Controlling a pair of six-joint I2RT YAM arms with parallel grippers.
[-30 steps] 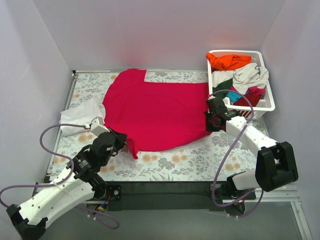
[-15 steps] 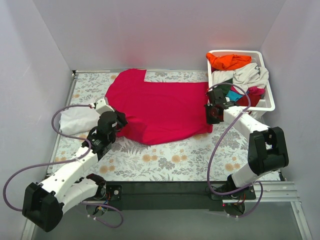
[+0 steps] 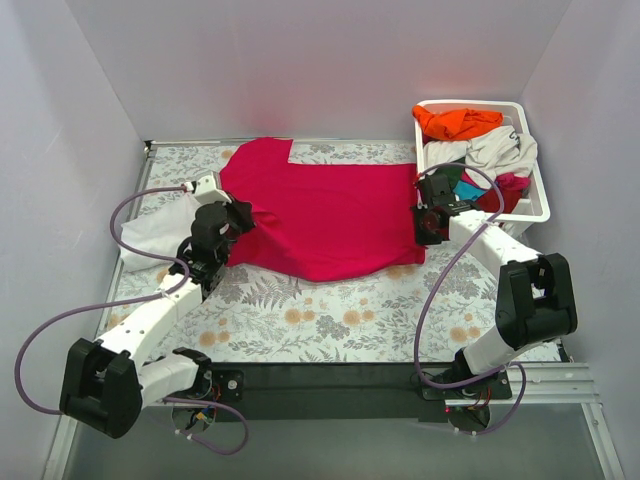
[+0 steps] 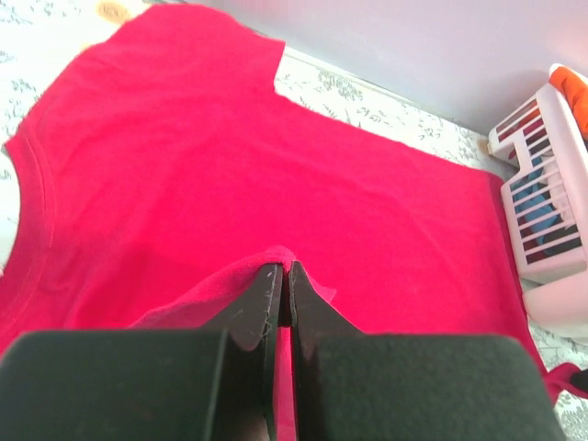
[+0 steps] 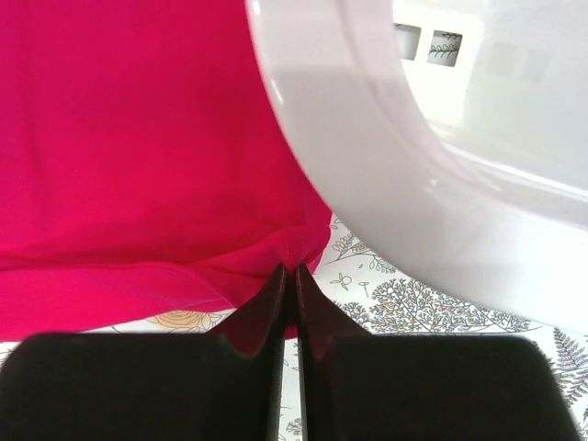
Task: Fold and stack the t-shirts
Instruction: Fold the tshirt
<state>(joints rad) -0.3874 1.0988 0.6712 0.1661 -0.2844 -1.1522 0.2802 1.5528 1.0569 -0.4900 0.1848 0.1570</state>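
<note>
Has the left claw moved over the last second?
Yes. The left claw, shut on the red shirt at its shoulder, has gone from the near part of the table toward its far edge, and is now level with the front wall of the basket.

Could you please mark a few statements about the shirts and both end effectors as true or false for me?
1. The left end effector is shut on a fold of the crimson t-shirt. True.
2. The right end effector hangs open over the white basket. False: it is shut on the crimson t-shirt's edge, beside the basket.
3. An orange shirt lies in the basket. True.
4. The white t-shirt lies on the crimson one. False: it lies beside it, at the table's left edge.
</note>
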